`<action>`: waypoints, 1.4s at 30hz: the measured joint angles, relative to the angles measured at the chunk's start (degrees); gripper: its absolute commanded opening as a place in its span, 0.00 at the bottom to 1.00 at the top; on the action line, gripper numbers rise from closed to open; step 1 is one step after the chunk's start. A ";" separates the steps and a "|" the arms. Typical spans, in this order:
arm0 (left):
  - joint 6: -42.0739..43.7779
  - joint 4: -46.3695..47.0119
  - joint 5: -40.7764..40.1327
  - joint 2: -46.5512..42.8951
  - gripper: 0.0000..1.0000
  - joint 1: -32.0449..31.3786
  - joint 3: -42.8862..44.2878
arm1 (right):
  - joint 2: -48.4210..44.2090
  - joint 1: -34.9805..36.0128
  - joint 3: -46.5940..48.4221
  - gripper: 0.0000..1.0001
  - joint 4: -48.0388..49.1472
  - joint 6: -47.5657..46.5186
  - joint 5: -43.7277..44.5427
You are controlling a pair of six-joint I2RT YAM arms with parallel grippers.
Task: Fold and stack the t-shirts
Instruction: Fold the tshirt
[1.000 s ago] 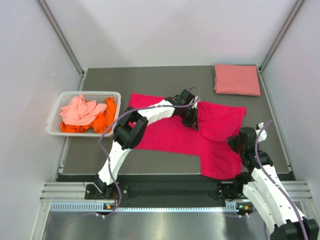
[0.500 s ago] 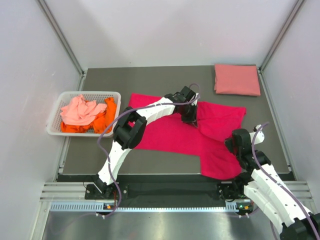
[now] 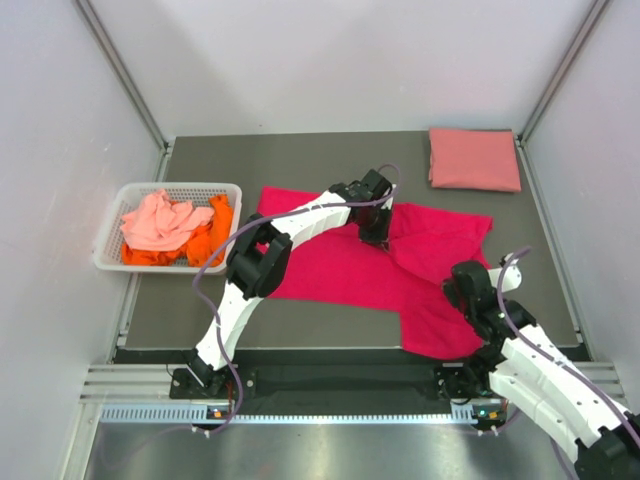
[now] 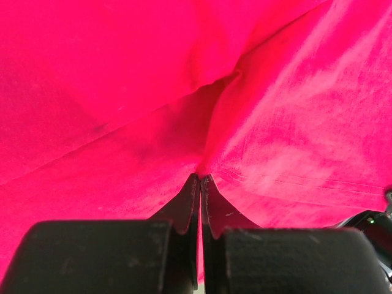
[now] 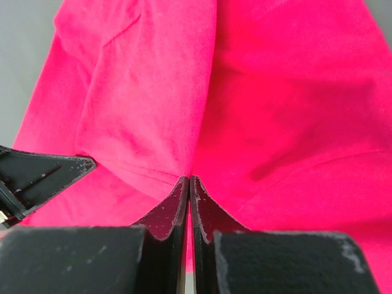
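A bright magenta-red t-shirt [image 3: 330,270] lies spread over the middle of the dark table. My left gripper [image 3: 377,238] reaches over it and is shut on a raised pinch of its cloth [image 4: 200,176]. My right gripper [image 3: 463,287] stands at the shirt's right part, shut on another pinch of the same cloth [image 5: 188,179]. A creased fold of the shirt runs between the two grippers. A salmon pink t-shirt [image 3: 474,159] lies folded flat at the far right corner. A pale coral t-shirt [image 3: 158,222] and an orange one [image 3: 212,240] lie crumpled in the basket.
The white slotted basket [image 3: 180,187] sits at the table's left edge. Grey walls and metal posts close in the table [image 3: 300,160] on three sides. A black part of the other arm [image 5: 37,177] shows at the left of the right wrist view.
My right gripper has moved slightly left, toward the left gripper, but the shirt's right part lies much as before. The left gripper has shifted slightly left and farther back, still pinching cloth.
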 measured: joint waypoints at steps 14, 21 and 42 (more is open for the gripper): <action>0.22 -0.37 0.94 0.02 0.00 0.00 -3.15 | 3.28 5.97 -0.42 0.00 -2.36 8.13 5.81; 0.68 -0.39 0.79 0.02 0.19 -0.02 -3.30 | 7.54 6.01 -1.77 0.20 -1.46 8.63 6.23; 3.52 -2.67 -4.35 -1.38 0.34 12.15 1.57 | 31.54 -30.01 23.76 0.47 10.19 -36.50 -17.07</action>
